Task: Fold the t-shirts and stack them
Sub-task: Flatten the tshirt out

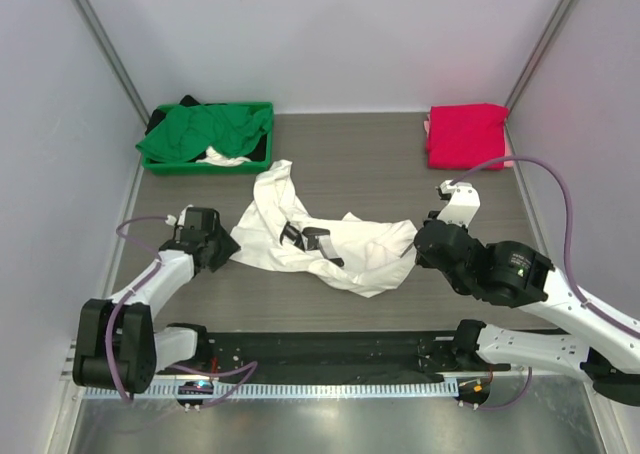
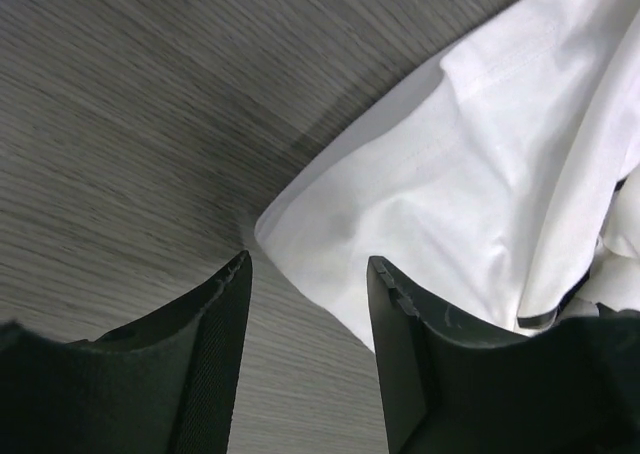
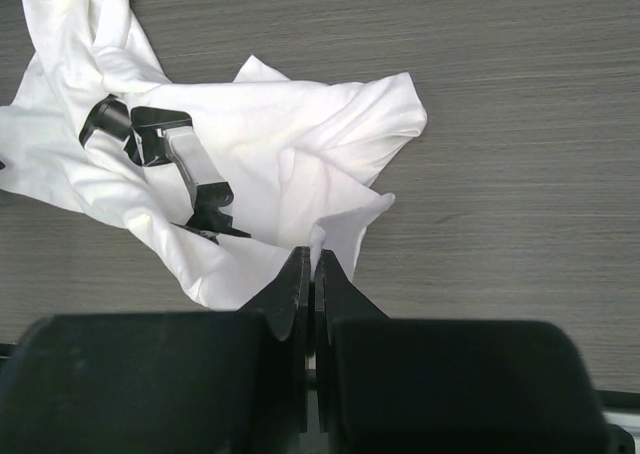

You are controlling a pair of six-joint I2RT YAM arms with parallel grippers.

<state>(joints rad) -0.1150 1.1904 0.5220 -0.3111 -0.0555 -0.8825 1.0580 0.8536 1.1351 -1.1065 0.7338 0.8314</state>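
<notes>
While the left pincer (image 2: 308, 264) stands spread at the left corner of the white t-shirt (image 1: 372, 246), the right pincer (image 3: 312, 259) is pressed together, pinching a fold at the shirt's right edge. I judge this to be the flattening step ahead of folding. Next, the left jaws must close on that corner so both arms can draw it taut. Crumpled mid-tabletop (image 1: 400, 164), black print up, the shirt runs long left to right, with one lobe reaching far. Where its collar points I cannot tell.

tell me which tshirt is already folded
The pink-red t-shirt at far right: a neat rectangle. The white t-shirt lies crumpled; the green t-shirt is heaped in the bin.
</notes>
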